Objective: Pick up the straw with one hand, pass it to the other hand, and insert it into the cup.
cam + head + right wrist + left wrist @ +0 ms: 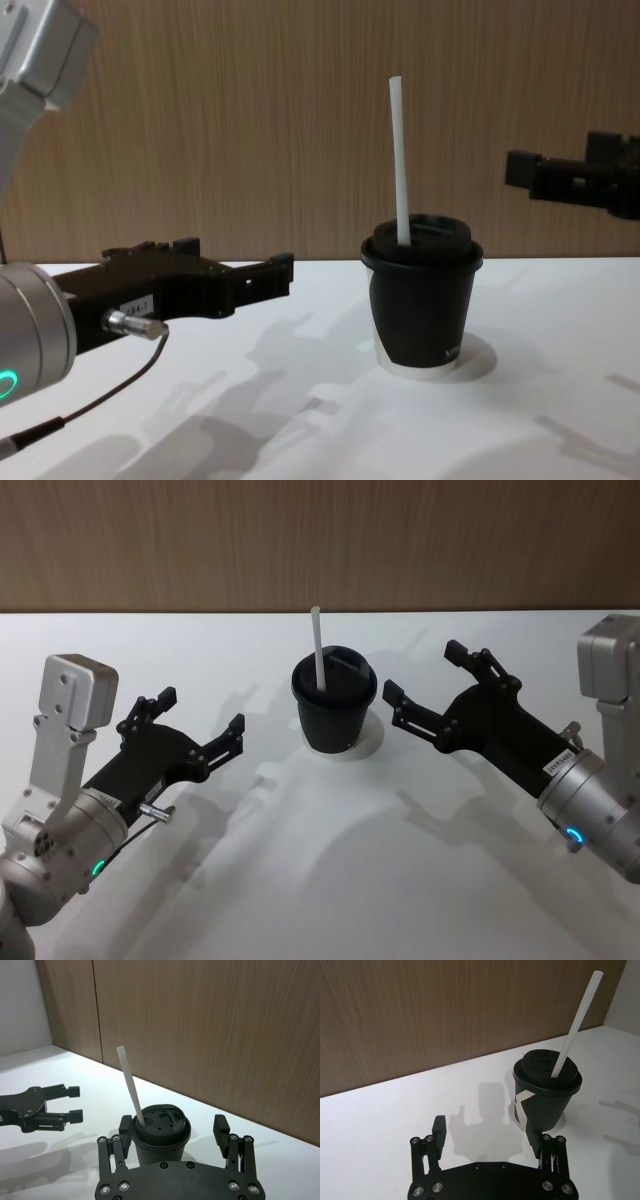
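One straw (318, 650) stood in the lid of the cup (334, 710), leaning a little, so I judged the task done. It looked light, stiff and slick; I would have pinched it mid-shaft. My left gripper (200, 726) and right gripper (428, 685) hung spread and empty either side, clear of the cup, with bare table (330, 870) all around
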